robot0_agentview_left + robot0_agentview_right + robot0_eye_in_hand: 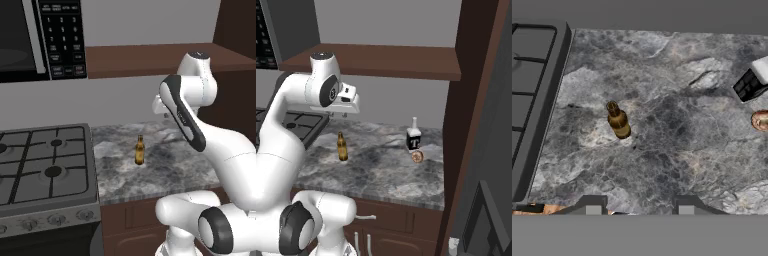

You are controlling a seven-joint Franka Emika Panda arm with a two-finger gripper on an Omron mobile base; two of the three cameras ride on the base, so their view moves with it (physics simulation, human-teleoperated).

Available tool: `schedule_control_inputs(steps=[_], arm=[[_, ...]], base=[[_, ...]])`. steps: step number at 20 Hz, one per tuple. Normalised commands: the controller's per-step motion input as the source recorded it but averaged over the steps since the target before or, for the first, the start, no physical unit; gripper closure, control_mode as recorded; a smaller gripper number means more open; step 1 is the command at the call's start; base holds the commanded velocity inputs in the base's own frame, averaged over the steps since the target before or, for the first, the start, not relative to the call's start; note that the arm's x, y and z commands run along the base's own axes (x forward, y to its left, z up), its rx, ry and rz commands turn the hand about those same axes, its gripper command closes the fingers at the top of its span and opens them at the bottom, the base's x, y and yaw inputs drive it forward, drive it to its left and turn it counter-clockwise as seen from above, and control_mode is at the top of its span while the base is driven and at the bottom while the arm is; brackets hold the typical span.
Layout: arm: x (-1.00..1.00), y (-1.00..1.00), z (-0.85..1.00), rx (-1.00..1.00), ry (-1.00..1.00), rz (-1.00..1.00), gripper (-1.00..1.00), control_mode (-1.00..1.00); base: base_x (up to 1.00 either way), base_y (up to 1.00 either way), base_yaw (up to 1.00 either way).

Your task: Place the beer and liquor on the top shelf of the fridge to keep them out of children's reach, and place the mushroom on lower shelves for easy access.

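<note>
On the grey marbled desk (381, 170) the beer (342, 147) stands upright, near the gas stove (45, 165) and well apart from the other two things. From the left base view the bottle (140, 150) sits a little toward 3 o'clock of the stove's edge. Further along the desk, toward 3 o'clock of the beer in the right base view, the liquor (413, 137) stands upright close to the dark brown cabinet side (461, 150), and the mushroom (416, 157) lies just beside its base, at about 5 o'clock of it.

The gripper (637, 209) hangs high above the desk, looking down on it. In the hand view its two dark fingertips (592, 205) rise at the bottom with a wide gap between them and nothing held. From there the beer (618, 120) lies toward 11 o'clock of the gripper, well apart from it, while the liquor (753, 82) and the mushroom (760, 120) sit at the far edge toward 2 and 3 o'clock.

The white arm (286, 130) is folded: its upper link climbs from the base, bends at a raised elbow under the brown wooden wall shelf (376, 59), and the wrist turns down so the hand (345, 102) points at the desk, above and slightly behind the beer. A black microwave (40, 40) hangs over the stove.
</note>
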Motion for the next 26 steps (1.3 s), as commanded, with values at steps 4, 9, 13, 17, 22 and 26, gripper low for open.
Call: schedule_control_inputs(steps=[4,9,13,17,22,26], arm=[[-0.01,0.0,-0.17,0.0,-0.03,0.05,-1.0,-1.0],[-0.19,0.04,-0.43,0.0,-0.24,0.18,-1.0,-1.0],[-0.2,0.0,-0.53,0.04,-0.36,0.16,-1.0,-1.0],[-0.03,0.01,-0.11,0.02,-0.23,0.16,-1.0,-1.0],[0.0,0.01,0.0,0.02,-0.12,0.25,-1.0,-1.0],[0.0,0.0,0.0,0.04,-0.08,0.28,-1.0,-1.0]], base=[[0.0,0.0,0.0],[0.0,0.0,0.0],[0.0,0.0,0.0],[0.0,0.0,0.0],[0.0,0.0,0.0],[0.0,0.0,0.0]])
